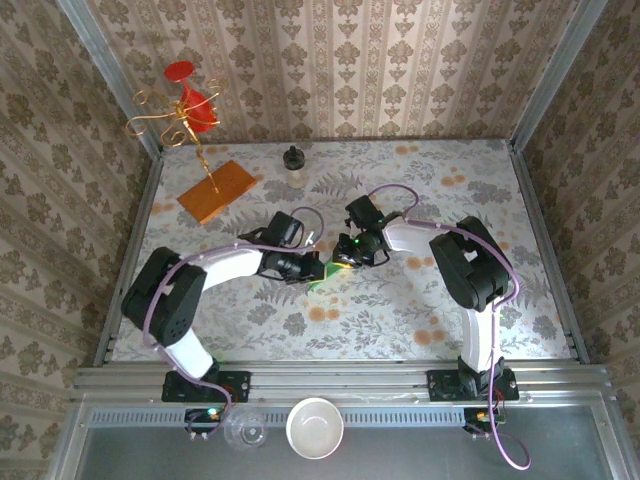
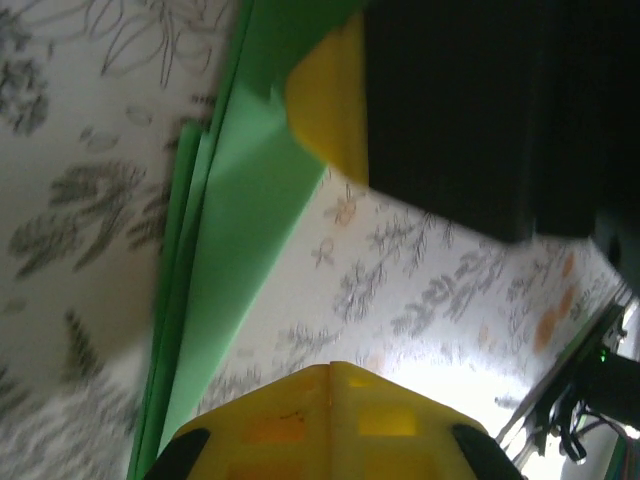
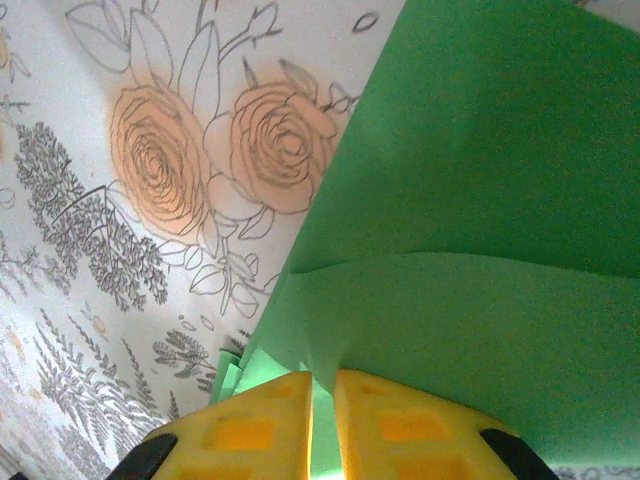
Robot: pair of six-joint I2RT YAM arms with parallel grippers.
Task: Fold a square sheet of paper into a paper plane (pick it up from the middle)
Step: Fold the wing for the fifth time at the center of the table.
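Observation:
The square sheet of paper [image 1: 332, 272] is bright green and folded into layers, lying at mid-table between my two arms. My right gripper [image 3: 322, 385] is part open at an edge of the sheet [image 3: 480, 200], with green paper showing between its yellow fingers. My left gripper [image 2: 330, 372] is shut, fingers pressed together with nothing between them, just right of the sheet's long folded edge [image 2: 240, 200]. A yellow finger of the right gripper [image 2: 335, 110] rests on the paper there. From above, the left gripper [image 1: 316, 270] and right gripper [image 1: 347, 262] nearly meet. I cannot tell whether it has the paper plane's shape.
An orange-brown board [image 1: 217, 190] lies at the back left beside a red and gold wire stand [image 1: 185, 110]. A small dark bottle [image 1: 294, 165] stands at the back. A white bowl [image 1: 315, 427] and a clear glass [image 1: 245, 430] sit below the near rail.

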